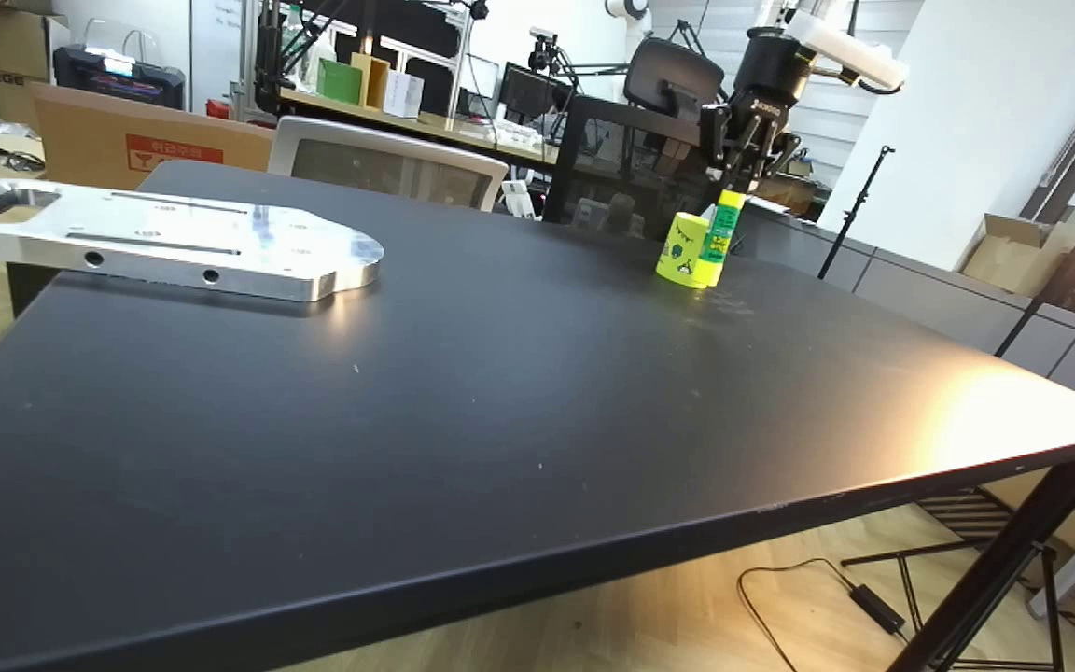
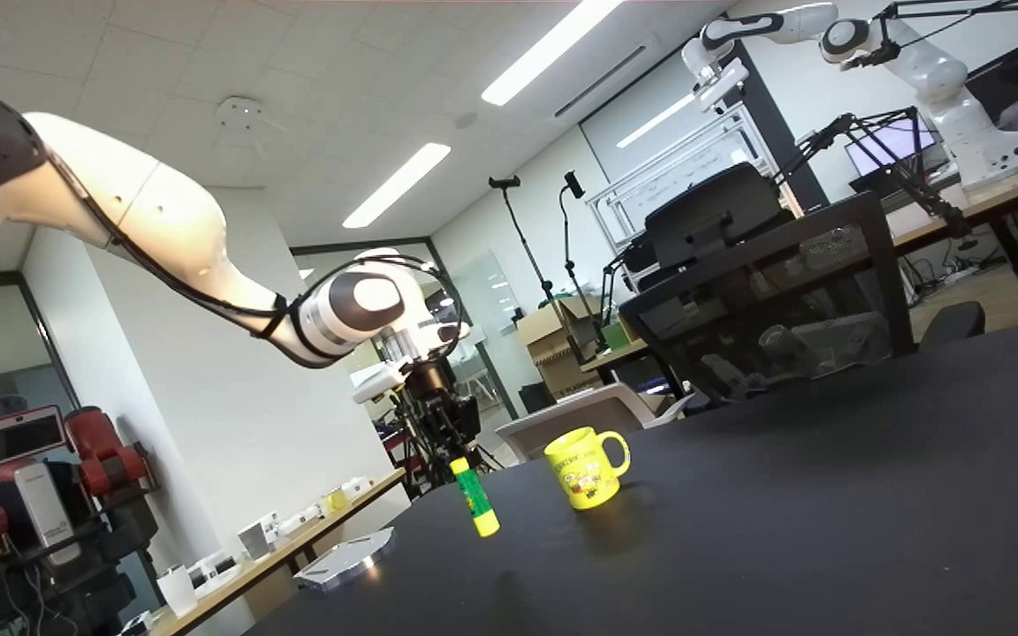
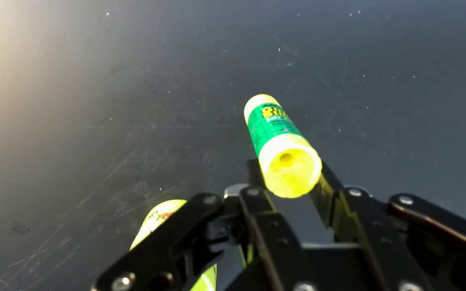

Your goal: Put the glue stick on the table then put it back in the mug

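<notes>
The glue stick point(image 1: 722, 231), green with yellow ends, is held at its upper end by my gripper point(image 1: 735, 177). In an exterior view it hangs slightly tilted, with its lower end a little above the black table point(image 2: 739, 539). The lime-green mug point(image 2: 581, 470) stands upright on the table beside the stick point(image 2: 475, 499), apart from it. In the wrist view the gripper's fingers point(image 3: 289, 178) close on the stick's near end point(image 3: 275, 121). The mug point(image 3: 154, 222) is at lower left there, partly hidden behind the left finger linkage.
A silver metal plate point(image 1: 220, 245) lies at the table's far end from the mug in an exterior view. A black mesh chair point(image 2: 783, 309) and a pale chair point(image 1: 379, 159) stand at the table's edge. A bright light reflects on a table corner point(image 1: 1004, 401).
</notes>
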`<state>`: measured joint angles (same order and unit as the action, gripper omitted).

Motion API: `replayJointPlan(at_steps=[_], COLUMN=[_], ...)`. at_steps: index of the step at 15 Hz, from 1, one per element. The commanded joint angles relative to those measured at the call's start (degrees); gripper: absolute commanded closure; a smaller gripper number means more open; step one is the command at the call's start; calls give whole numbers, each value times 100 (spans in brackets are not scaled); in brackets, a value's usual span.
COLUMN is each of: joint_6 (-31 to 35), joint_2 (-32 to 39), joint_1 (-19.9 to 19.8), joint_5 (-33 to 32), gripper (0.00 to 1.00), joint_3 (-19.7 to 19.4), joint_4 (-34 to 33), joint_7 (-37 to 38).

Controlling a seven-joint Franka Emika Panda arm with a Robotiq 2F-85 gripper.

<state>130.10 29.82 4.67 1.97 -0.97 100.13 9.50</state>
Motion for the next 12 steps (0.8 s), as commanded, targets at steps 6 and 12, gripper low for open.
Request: replayJointPlan(at_steps=[6,12], joint_6=[1796,2257], joint_2=[-1305,-1622], joint_1=[-92,-130], joint_5=[119,188], gripper=[92,92], joint_3=[139,175], joint_4=[2568,3188], joint_7=[-169,-235])
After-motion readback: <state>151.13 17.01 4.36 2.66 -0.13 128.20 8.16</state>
